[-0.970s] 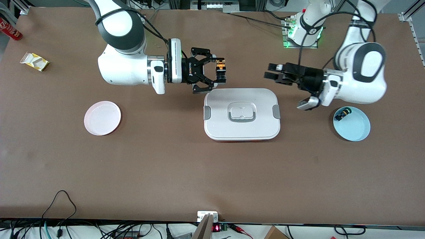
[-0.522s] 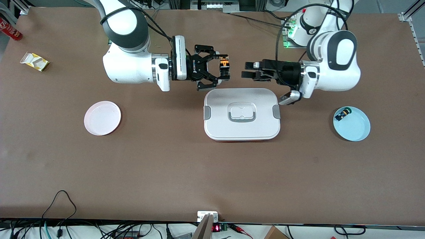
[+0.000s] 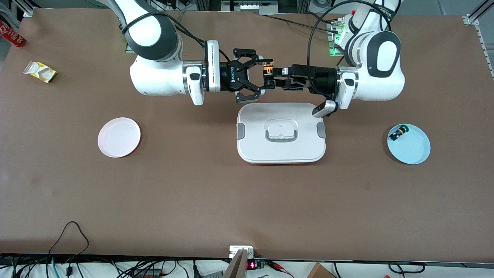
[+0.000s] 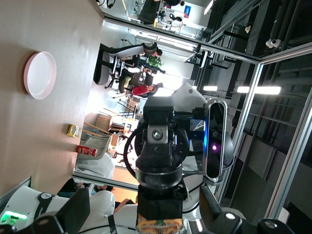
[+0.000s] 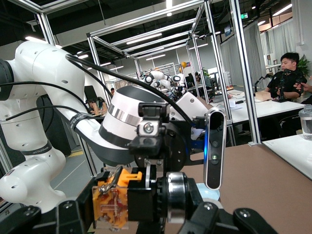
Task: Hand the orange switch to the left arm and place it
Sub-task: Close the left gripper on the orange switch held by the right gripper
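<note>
"robotiq" is printed in white on the black body of the left end effector; no other text is clear enough to read.

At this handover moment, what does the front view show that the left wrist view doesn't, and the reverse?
Only the front view: the box, the blue plate with the second switch, and the left end effector, open around the orange switch.
Only the left wrist view: people seated in the lab past the table.
Both: the switch held in the shut right end effector, the pink plate, and the yellow carton.
</note>
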{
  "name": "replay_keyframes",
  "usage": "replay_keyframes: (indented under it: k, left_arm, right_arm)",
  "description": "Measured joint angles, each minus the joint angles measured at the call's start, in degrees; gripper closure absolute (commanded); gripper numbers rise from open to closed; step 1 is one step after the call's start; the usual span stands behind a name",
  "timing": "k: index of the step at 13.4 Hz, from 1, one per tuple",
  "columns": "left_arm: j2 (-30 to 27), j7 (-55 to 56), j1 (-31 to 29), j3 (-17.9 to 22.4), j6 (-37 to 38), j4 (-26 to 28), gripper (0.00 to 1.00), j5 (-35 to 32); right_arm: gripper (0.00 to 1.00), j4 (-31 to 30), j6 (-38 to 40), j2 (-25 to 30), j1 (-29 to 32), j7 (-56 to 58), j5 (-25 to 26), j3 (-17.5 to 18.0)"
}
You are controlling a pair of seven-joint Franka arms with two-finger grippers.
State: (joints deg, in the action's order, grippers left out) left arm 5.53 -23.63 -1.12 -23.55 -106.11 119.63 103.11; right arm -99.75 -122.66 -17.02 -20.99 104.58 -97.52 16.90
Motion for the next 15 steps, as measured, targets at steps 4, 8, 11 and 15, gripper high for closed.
replay_keyframes:
  k: [4,8,11,15]
  left_arm:
    - [0.0,-0.02,-0.03,-0.28,-0.14,0.0,0.04,0.34]
    - [0.0,-0.02,-0.03,-0.41,-0.13,0.01,0.55,0.36]
    - [-0.26,-0.02,-0.1,-0.59,-0.04,-0.04,0.76,1.01]
    - [-0.43,-0.58,-0.16,-0.59,-0.11,0.07,0.79,1.02]
  right_arm:
    - [1.0,0.0,-0.04,0.0,0.0,0.03,-0.07,-0.01]
    - [1.0,-0.01,-0.05,-0.01,0.0,0.04,-0.07,-0.02]
    - [1.0,-0.52,-0.13,-0.06,0.0,0.24,-0.07,-0.02]
    - [1.0,-0.57,-0.13,-0.03,0.01,0.11,-0.24,-0.03]
